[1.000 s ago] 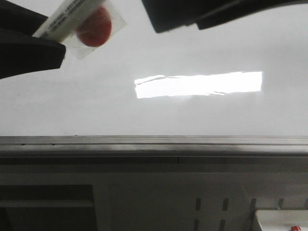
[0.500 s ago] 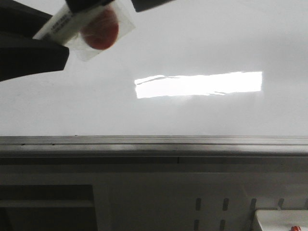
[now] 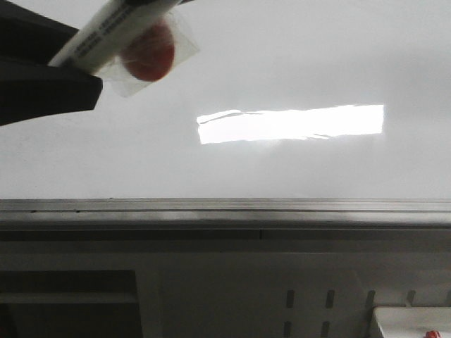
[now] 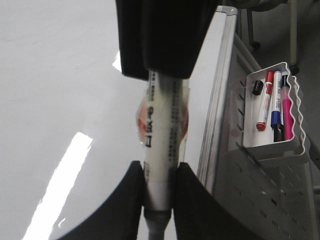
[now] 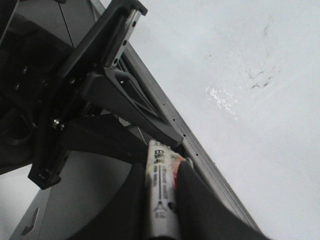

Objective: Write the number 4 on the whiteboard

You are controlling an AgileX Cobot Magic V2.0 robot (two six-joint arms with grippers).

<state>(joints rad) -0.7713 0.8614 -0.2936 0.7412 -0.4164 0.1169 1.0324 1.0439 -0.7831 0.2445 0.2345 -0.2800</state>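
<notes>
No number 4 on the whiteboard (image 3: 282,56) yet: the front view shows it bare, and the right wrist view shows only faint grey smudges. The marker (image 3: 106,32), white with a red tag (image 3: 148,55) in clear wrap, is held off the board at upper left.

Change: a second ago the right gripper (image 5: 162,185) was well to the right of the marker. It has since come across and its fingers are now clamped on the barrel. The left gripper (image 4: 159,185) is also clamped on it, near the grey end. With both arms holding one marker, this is likely an uncap or a handover; I can't tell which. Writing hasn't started. A tray (image 4: 275,115) of spare markers hangs beside the board frame.
</notes>
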